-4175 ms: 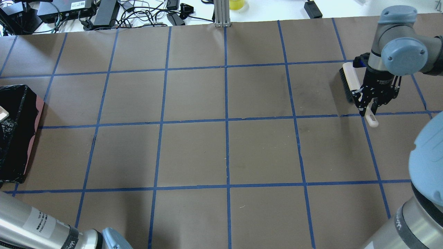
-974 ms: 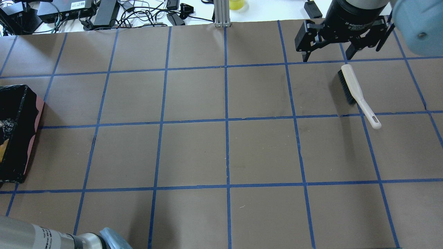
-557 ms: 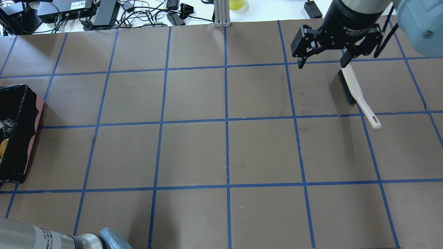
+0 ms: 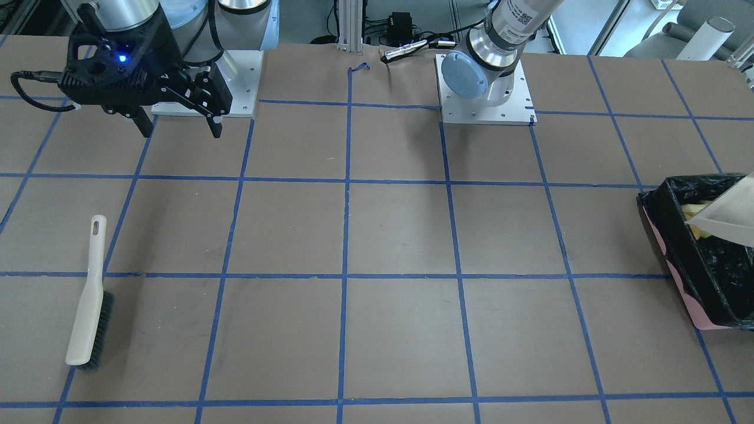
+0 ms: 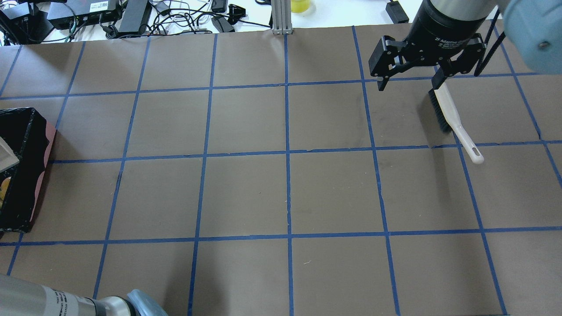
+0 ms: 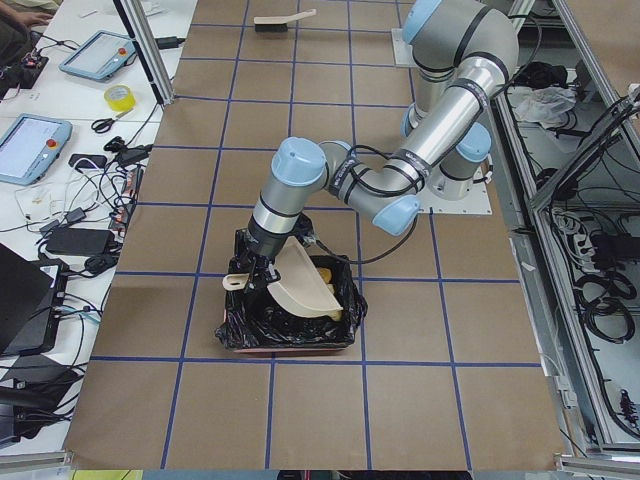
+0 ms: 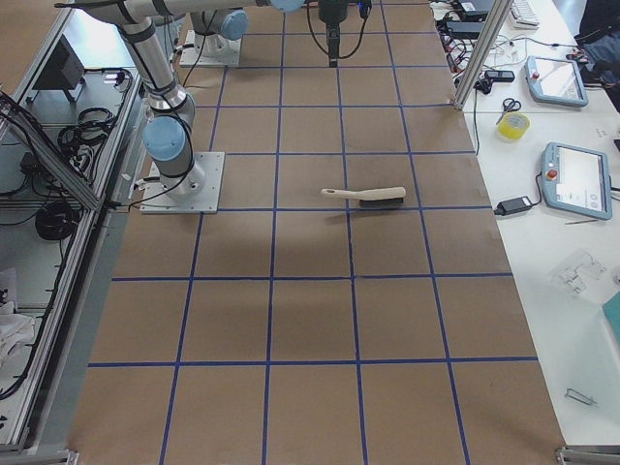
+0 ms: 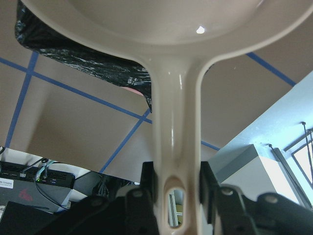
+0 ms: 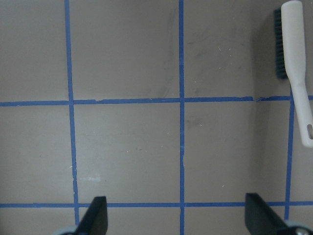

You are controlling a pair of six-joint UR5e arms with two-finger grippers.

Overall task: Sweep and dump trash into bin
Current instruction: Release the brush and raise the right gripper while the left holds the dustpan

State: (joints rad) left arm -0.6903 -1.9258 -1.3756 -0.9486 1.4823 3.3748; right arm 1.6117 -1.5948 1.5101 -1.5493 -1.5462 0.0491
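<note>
Exterior left view gives the best look at the bin (image 6: 290, 338): it stands on the table (image 6: 400, 420) at the robot's left end, with one row of the taped grid between it and the table's end edge. The left gripper (image 6: 262, 262) holds the beige dustpan (image 6: 300, 285) tilted over the bin, the pan's mouth down inside the black liner. In the left wrist view the two fingers (image 8: 148, 182) are pressed on both sides of the dustpan's handle. The trash (image 4: 700, 231) shows as yellow pieces in the bin, partly hidden under the dustpan; the single pieces I cannot tell apart.

The right gripper (image 5: 408, 86) hangs high over the table's other end, its fingers (image 9: 95, 218) spread wide with nothing between them. The brush (image 5: 448, 112) lies on the table below and to one side of it, not touched. Its handle crosses a blue tape line (image 5: 505, 144), and its dark bristles face the middle of the table.

Between brush and bin, the brown surface with its blue grid carries only shadows. In the front-facing view the bin is cut by the picture's right edge, and the brush lies near the left edge.
</note>
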